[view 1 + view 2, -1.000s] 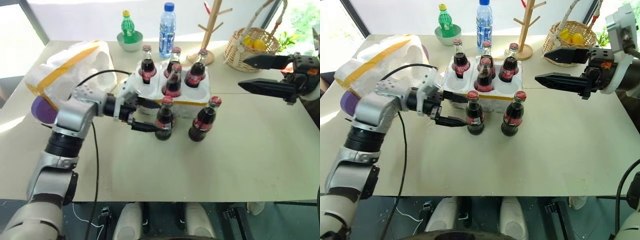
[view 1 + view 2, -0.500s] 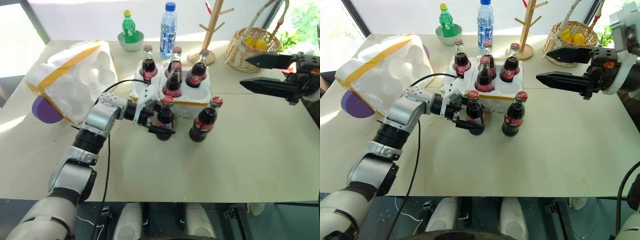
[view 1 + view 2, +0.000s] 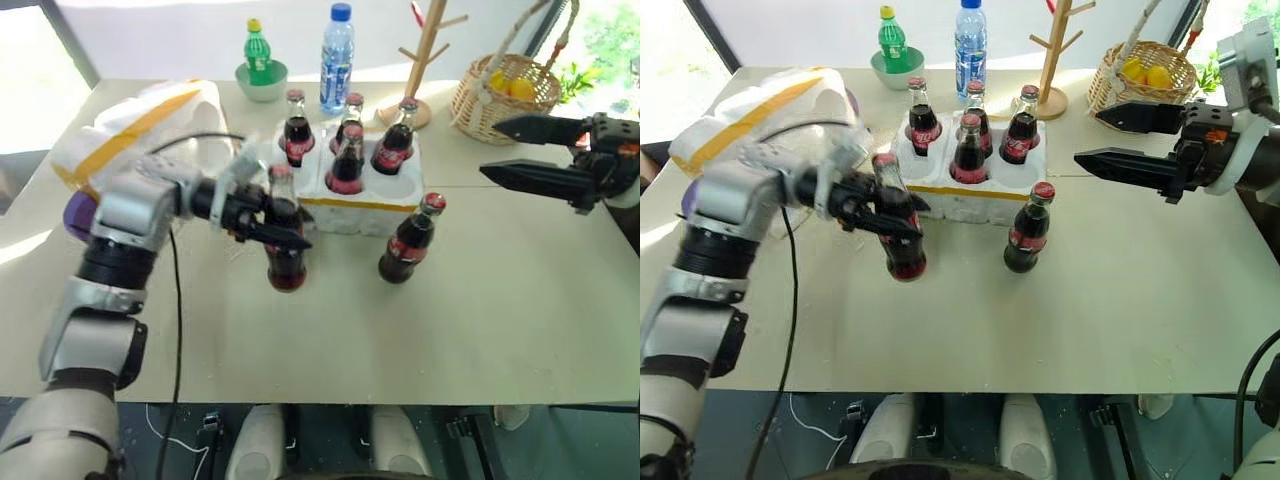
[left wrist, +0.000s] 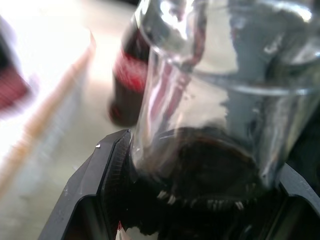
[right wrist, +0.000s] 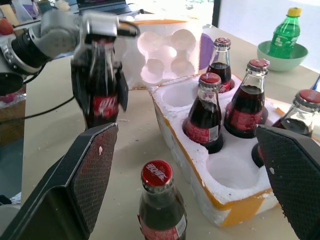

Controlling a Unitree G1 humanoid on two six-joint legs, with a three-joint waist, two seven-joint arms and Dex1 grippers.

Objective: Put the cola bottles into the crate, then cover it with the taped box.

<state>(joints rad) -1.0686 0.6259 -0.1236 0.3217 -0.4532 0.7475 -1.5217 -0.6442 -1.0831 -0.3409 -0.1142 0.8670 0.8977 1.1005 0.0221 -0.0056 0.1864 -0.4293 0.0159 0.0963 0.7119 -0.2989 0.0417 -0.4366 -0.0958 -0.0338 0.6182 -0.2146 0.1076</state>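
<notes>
Our left claw (image 3: 283, 226) pinches one cola bottle (image 3: 285, 250) above the counter (image 3: 480, 310), beside the crate (image 3: 380, 205) holding four; our right claw (image 3: 515, 150) hangs spread apart.

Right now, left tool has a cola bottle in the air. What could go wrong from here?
1. The left tool pinches the lifted bottle around its body, and it might swing or slip.
2. On its way to the crate, it may clip the four bottles already seated, which stand close around the two empty wells.
3. The last bottle on the table stands just in front of the crate, so a low pass could topple it.
</notes>
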